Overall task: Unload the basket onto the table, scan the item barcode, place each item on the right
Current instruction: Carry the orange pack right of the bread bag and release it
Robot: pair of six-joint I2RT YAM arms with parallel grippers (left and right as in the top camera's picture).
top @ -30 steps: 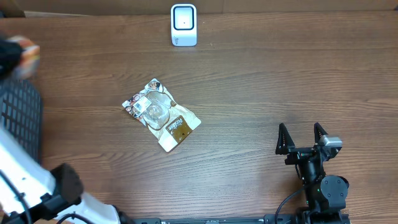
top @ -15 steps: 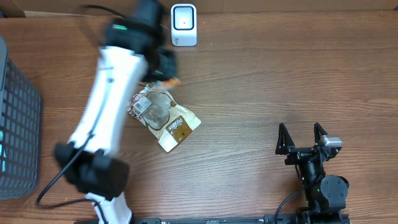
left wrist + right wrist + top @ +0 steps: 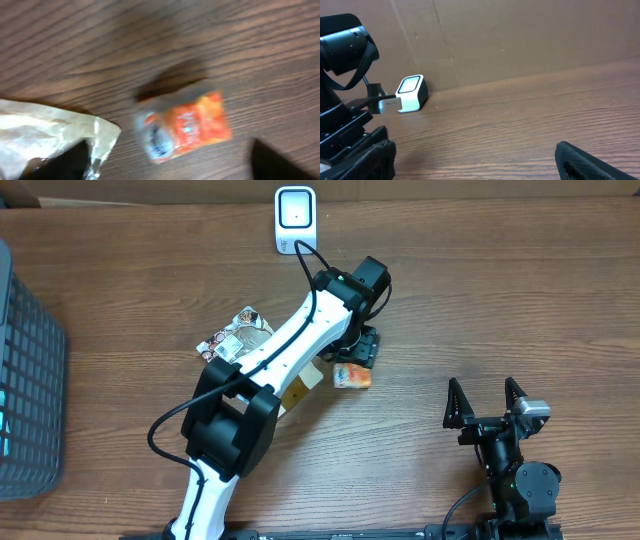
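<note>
A robot test bench, dressed as a mock shop checkout, is shown. A wood-grain table (image 3: 500, 300) is backed by a plain cardboard wall (image 3: 520, 35), and a white arm (image 3: 290, 345) and a black arm (image 3: 515, 465) are mounted at its near edge. A small white scanner (image 3: 295, 220) is stood at the far edge, a dark mesh basket (image 3: 25, 380) is placed at the left, and an orange packet (image 3: 352, 376) and a clear bag (image 3: 236, 342) are laid between.
</note>
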